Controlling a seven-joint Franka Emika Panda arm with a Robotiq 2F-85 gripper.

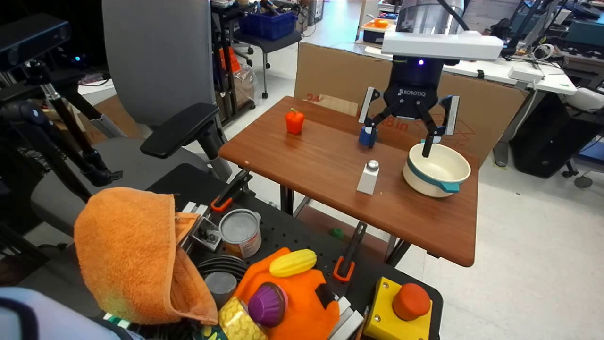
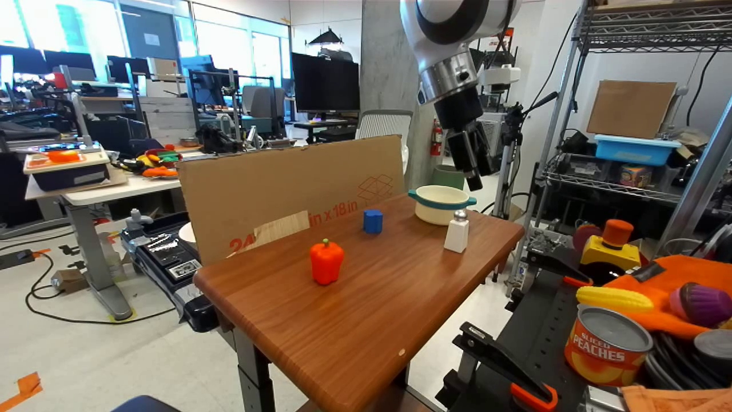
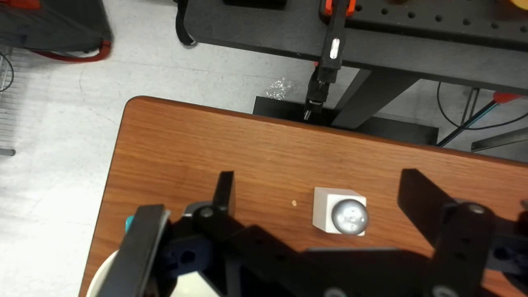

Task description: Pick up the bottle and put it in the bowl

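The bottle is a small white square shaker with a silver cap. It stands upright on the wooden table in both exterior views [image 1: 367, 180] [image 2: 456, 236] and in the wrist view [image 3: 321, 208]. The bowl, cream with a teal band and handles, stands beside it in both exterior views [image 1: 417, 182] [image 2: 436, 215]; the wrist view shows part of it [image 3: 192, 286] behind the gripper's left finger. My gripper [image 1: 399, 147] is open and empty, held above the table; it also shows in the other views [image 2: 480, 176] [image 3: 317, 172]. In the wrist view the bottle appears between the spread fingers, below them and untouched.
An orange-red pepper [image 1: 294, 122] and a small blue object [image 2: 373, 221] stand on the wooden table [image 2: 343, 320]. A cardboard sheet [image 2: 297, 183] stands along the table's far edge. A black cart [image 1: 302, 241] with clamps, a can and a yellow button box [image 1: 384, 309] adjoins the near side.
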